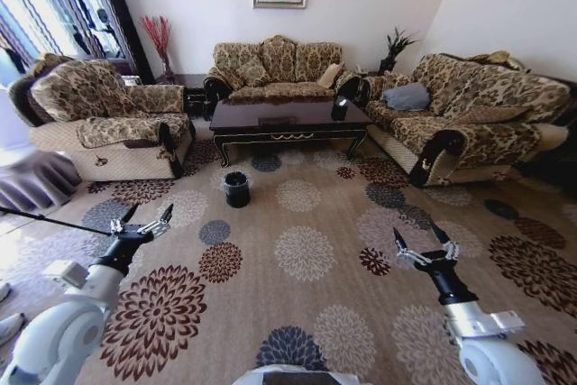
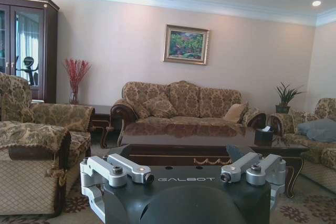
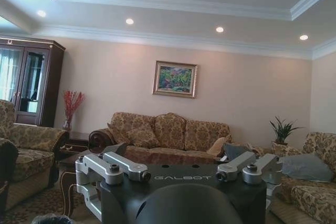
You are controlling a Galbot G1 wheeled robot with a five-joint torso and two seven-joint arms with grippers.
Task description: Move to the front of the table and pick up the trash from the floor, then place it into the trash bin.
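Observation:
The dark glossy table point(image 1: 288, 118) stands well ahead of me, between three sofas. On the flowered floor point(image 1: 311, 308), a little in front of the table's left end, sits the small black trash bin point(image 1: 237, 189). From this distance I cannot make out the trash on the carpet. My left gripper point(image 1: 145, 220) hangs open and empty above the carpet at the lower left. On the lower right, my right gripper point(image 1: 421, 242) is also open and empty. The left wrist view looks across the room at the table point(image 2: 210, 153).
Patterned sofas ring the table: one on the left point(image 1: 108, 119), one behind point(image 1: 275, 69), one on the right point(image 1: 460, 119). A black tissue box point(image 2: 263, 135) sits on the table's right end. Wide open carpet lies between me and the bin.

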